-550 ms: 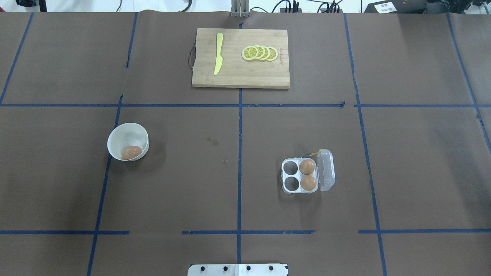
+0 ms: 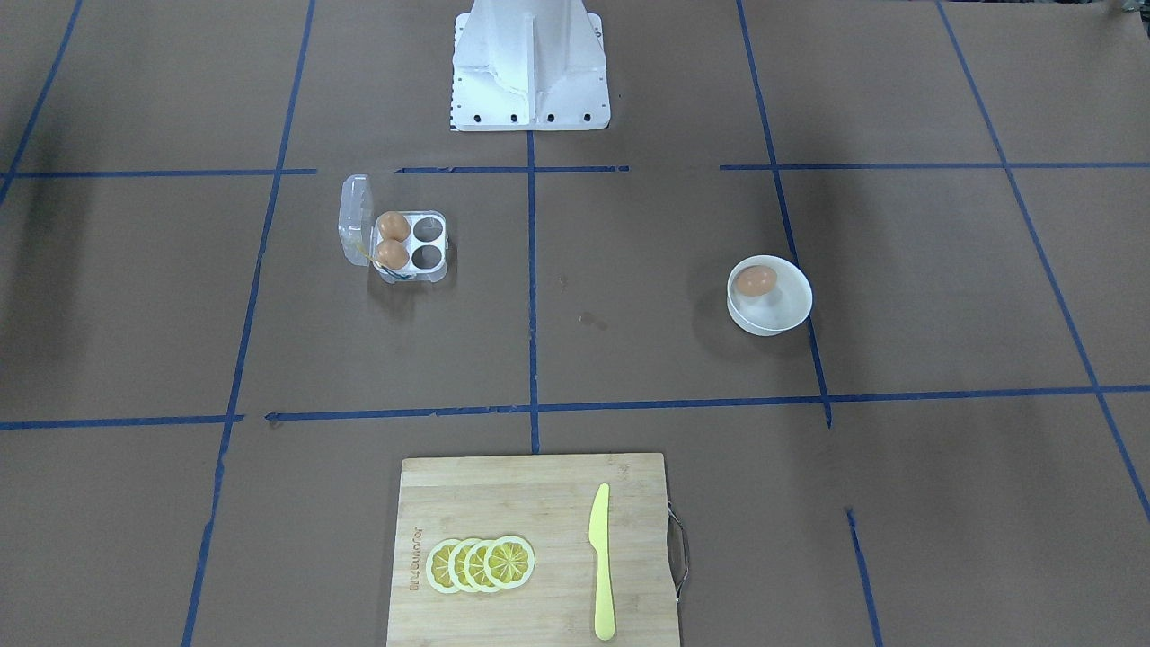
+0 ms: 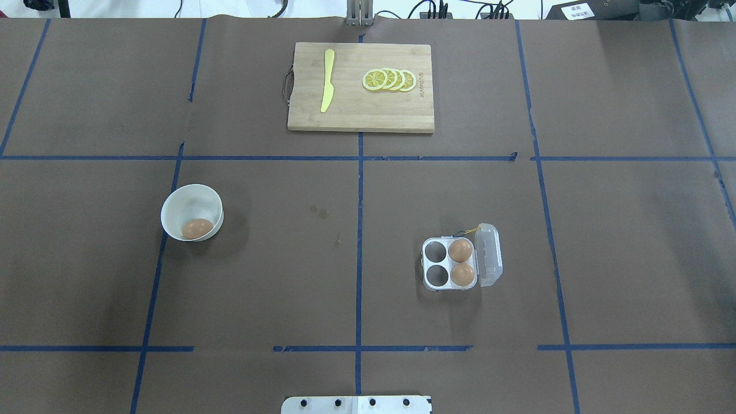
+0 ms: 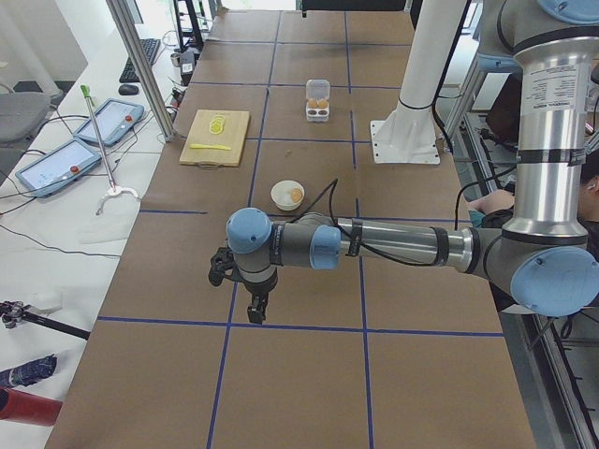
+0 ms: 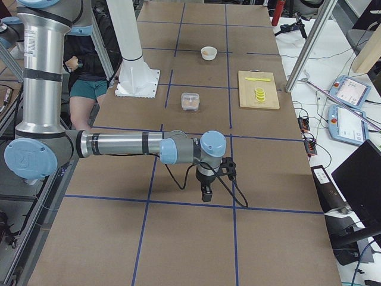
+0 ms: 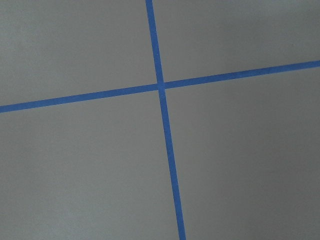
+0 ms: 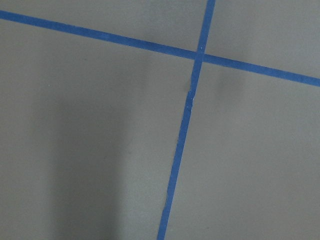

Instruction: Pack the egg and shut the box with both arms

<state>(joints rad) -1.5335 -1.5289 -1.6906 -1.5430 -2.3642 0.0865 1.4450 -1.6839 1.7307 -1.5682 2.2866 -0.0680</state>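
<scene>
One tan egg (image 3: 197, 228) lies in a round white bowl (image 3: 192, 195) on the table's left half; it also shows in the front view (image 2: 755, 280). The clear four-cell box (image 3: 448, 264) stands on the right half with its lid (image 3: 490, 256) open. Two eggs (image 3: 460, 250) fill the cells beside the lid, and the two other cells are empty. My left gripper (image 4: 255, 309) shows only in the exterior left view, well above the table far from the bowl (image 4: 287, 195). My right gripper (image 5: 206, 193) shows in the exterior right view and at the top edge of the exterior left view, far from the box (image 5: 190, 101). I cannot tell whether either is open.
A wooden cutting board (image 3: 361, 115) lies at the table's far edge with a yellow knife (image 3: 328, 80) and lemon slices (image 3: 390, 79) on it. The white pedestal base (image 2: 530, 81) stands at the near edge. Blue tape lines cross the brown tabletop.
</scene>
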